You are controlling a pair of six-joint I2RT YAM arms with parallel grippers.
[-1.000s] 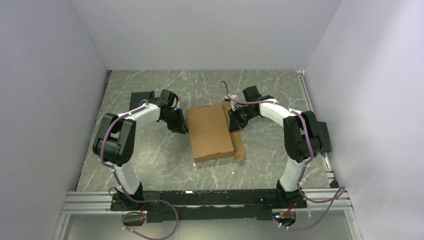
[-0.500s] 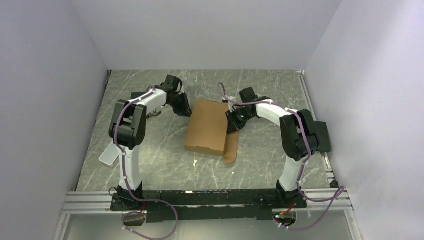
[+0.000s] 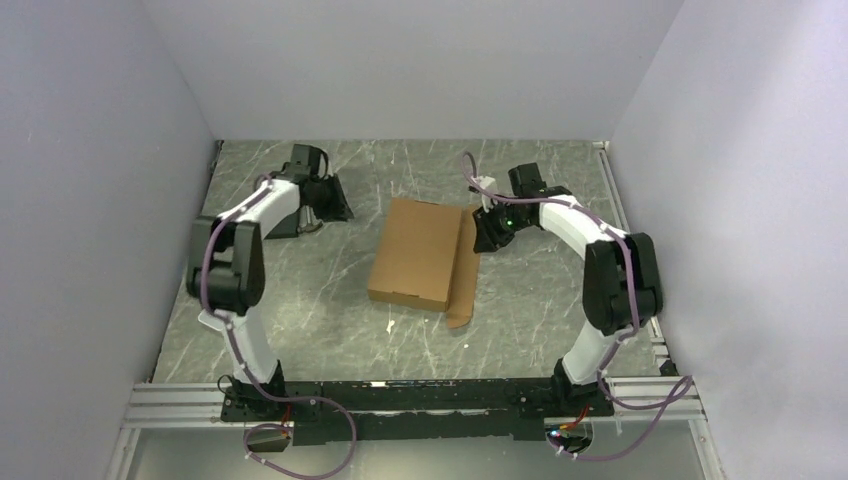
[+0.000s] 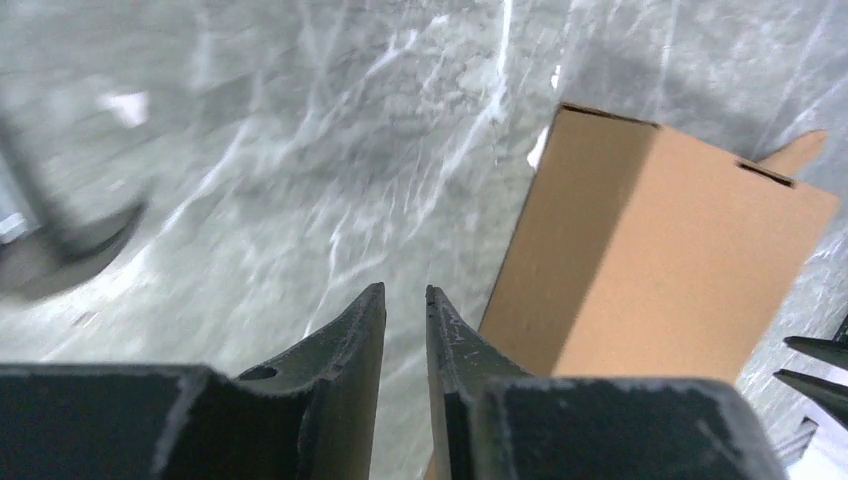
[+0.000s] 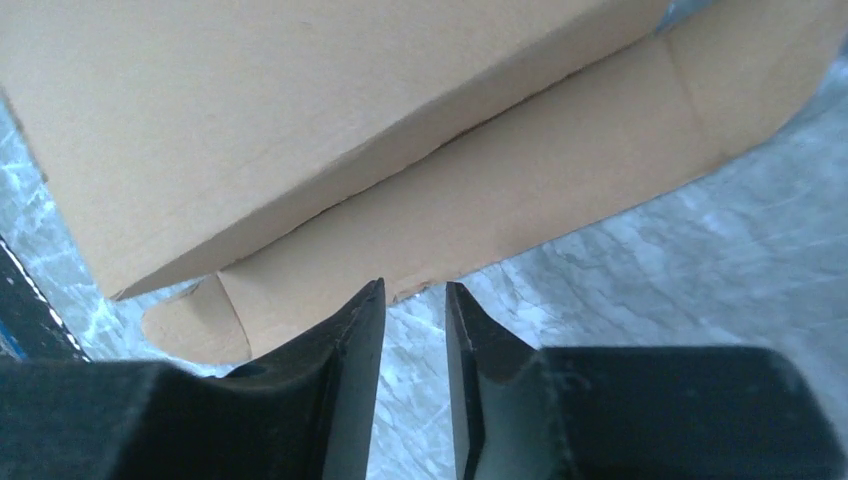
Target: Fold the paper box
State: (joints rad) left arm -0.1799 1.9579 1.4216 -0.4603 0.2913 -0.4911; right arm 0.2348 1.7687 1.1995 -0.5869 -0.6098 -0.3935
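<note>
Brown corrugated cardboard paper box (image 3: 420, 255) lies on the grey marbled table (image 3: 300, 320), between the arms. Left wrist: left gripper (image 4: 405, 300) fingers narrowly apart, empty, clear of box. Right wrist: right gripper (image 5: 413, 295) narrowly parted, empty, at loose flap (image 5: 560, 150) edge.

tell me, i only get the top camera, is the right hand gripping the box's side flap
observer: no, on its wrist camera the right hand is slightly open and empty; the flap lies just beyond the fingertips.
operator: and the other one, anything in it
observer: nothing, the left hand shows a narrow empty gap, and the paper box sits ahead to its right, untouched.
</note>
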